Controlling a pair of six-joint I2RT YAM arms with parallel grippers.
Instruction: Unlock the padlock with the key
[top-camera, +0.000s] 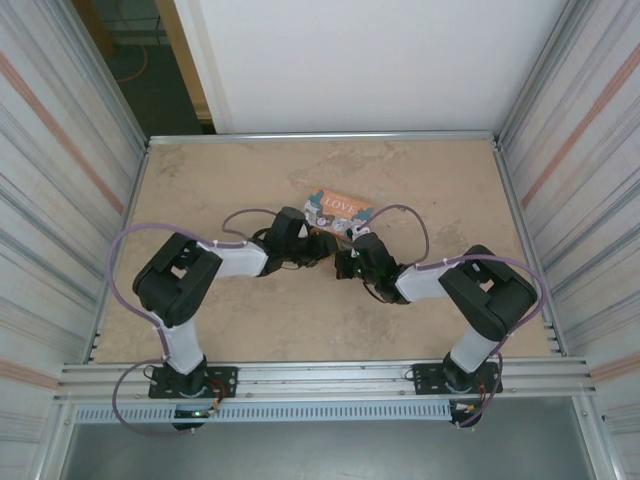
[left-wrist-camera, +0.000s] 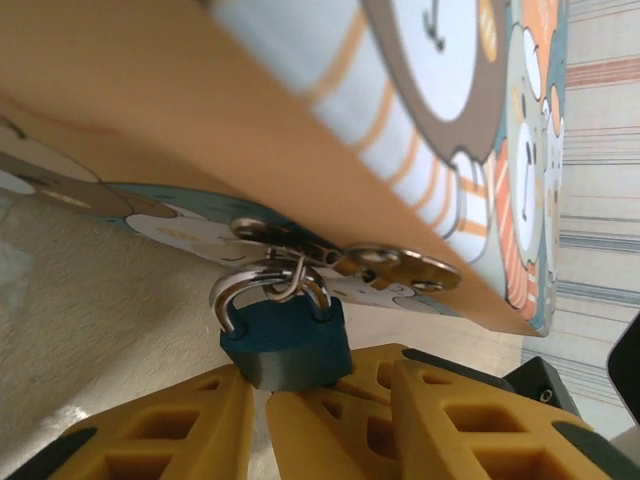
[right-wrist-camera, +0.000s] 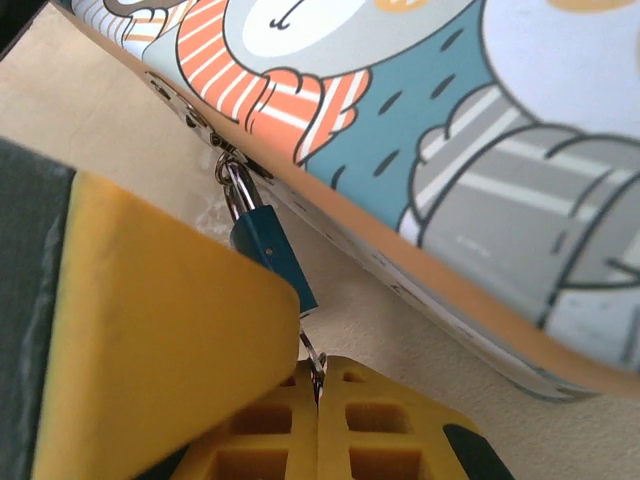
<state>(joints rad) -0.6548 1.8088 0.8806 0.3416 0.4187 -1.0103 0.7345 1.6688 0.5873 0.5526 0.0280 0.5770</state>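
Tiny padlock (left-wrist-camera: 285, 345): dark blue blocky body, thin silvery shackle (left-wrist-camera: 268, 283). Hangs from brass-colour hasp (left-wrist-camera: 400, 265) on edge of orange tin with cartoon cat print (left-wrist-camera: 300, 120), lower middle of left wrist view. Whether shackle is closed, cannot tell. Yellow left fingers (left-wrist-camera: 150, 430): wide gap, tips just under padlock body; grip or not, cannot tell. Right fingers (right-wrist-camera: 390, 430): pressed together on thin silvery key (right-wrist-camera: 313, 355) below padlock body. Tin lies on beige worktop (top-camera: 300, 310), centre of top view.

The left arm (top-camera: 178, 285) bends at its elbow and reaches right. The right arm (top-camera: 488, 295) bends and reaches left. The left gripper (top-camera: 318, 245) and right gripper (top-camera: 348, 262) nearly meet in the middle. The right jaws are pressed tight together. The left jaws show a wide gap, and it is hard to tell if they squeeze anything.
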